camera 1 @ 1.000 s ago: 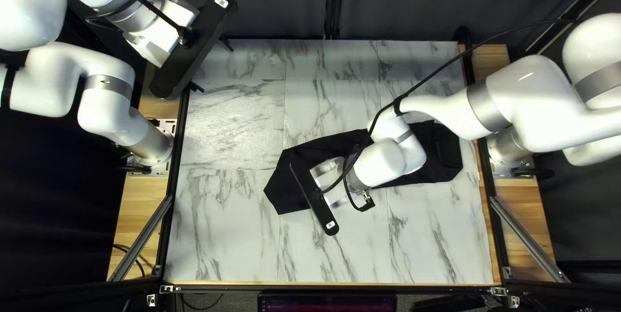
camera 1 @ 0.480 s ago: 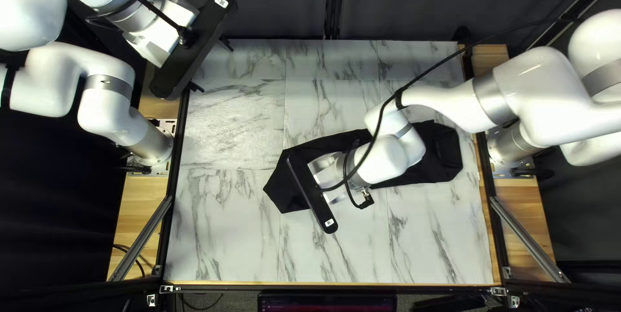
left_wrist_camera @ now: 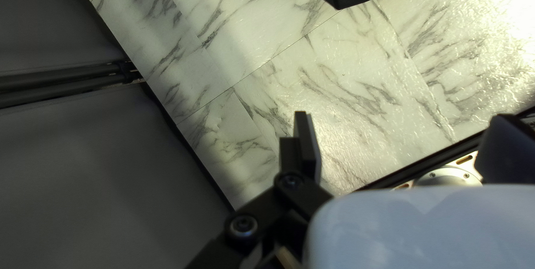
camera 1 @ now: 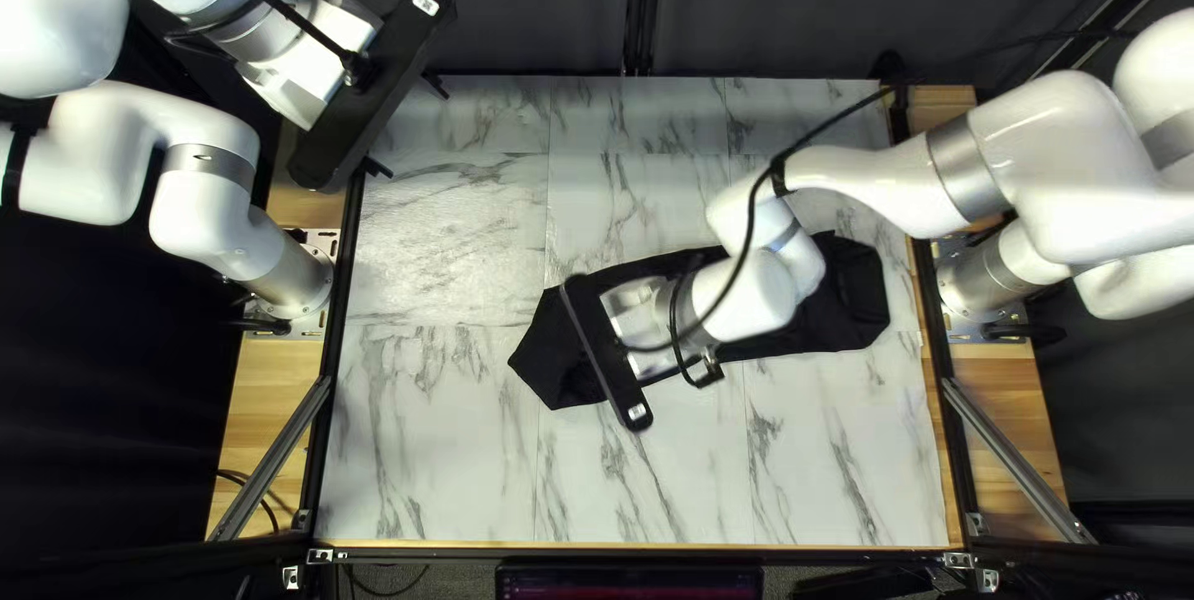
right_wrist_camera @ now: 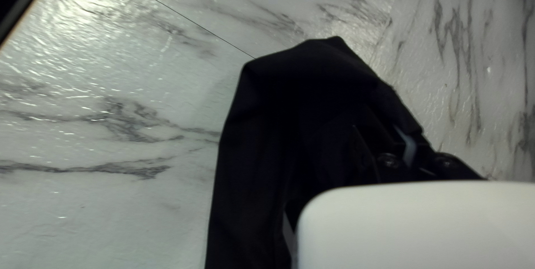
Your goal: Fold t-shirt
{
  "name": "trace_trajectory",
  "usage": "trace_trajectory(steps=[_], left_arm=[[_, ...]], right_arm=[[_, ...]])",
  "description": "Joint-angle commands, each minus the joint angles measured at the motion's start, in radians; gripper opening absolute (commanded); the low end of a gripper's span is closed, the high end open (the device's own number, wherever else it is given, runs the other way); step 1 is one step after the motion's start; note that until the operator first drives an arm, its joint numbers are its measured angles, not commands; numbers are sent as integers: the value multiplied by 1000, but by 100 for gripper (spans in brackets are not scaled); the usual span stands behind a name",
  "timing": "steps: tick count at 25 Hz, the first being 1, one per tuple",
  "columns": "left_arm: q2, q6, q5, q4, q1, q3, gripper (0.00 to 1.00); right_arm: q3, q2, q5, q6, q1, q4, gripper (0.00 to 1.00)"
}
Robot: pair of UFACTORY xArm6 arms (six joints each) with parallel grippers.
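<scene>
Black cloth, the t-shirt [camera 1: 858, 289], lies under the right claw [right_wrist_camera: 398, 129], on the marbled counter [camera 1: 435, 451]. Right claw: narrow, looks pinched on the cloth near one end; the contact is dark on dark, so we can't make out how much fabric it has. Left claw [camera 1: 407, 125]: wide, nothing in it, well apart from the shirt. We read the shirt's narrow, strip-like lie as a fold in hand, one part laid along the other, with the right claw placed at that end to bring the end over or straighten it. We'd say our left claw is parked off to the side so the right arm [camera 1: 858, 184] has room to work. Direction: the long axis runs from just ahead of the right claw, back beneath it and under the right arm, toward the right arm's base [camera 1: 983, 283]. It sits at a slant, its base-side end a bit nearer the counter's far edge. The blunt-pointed end sticks out past the right claw on the left claw's side; the other end is broader and rounded. Collar or hem at which end, we can't tell.
</scene>
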Motion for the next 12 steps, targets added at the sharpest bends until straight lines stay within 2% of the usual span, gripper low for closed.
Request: trace_trajectory(steps=[1, 3, 4, 5, 6, 8, 12], left_arm=[[0, 0, 0, 0, 0, 0, 100], [0, 0, 0, 0, 0, 0, 100], [0, 0, 0, 0, 0, 0, 100], [0, 0, 0, 0, 0, 0, 100], [0, 0, 0, 0, 0, 0, 100], [0, 0, 0, 0, 0, 0, 100], [0, 0, 0, 0, 0, 0, 100]], right_arm=[[25, 25, -58, 26, -19, -21, 100], [39, 22, -75, 150, -24, -133, 100], [45, 15, -77, 319, -22, -286, 100], [45, 12, -75, 415, -17, -371, 100], [39, 11, -64, 570, 3, -499, 100], [28, 18, -47, 684, 36, -578, 100], [15, 27, -3, 786, 114, -611, 100]])
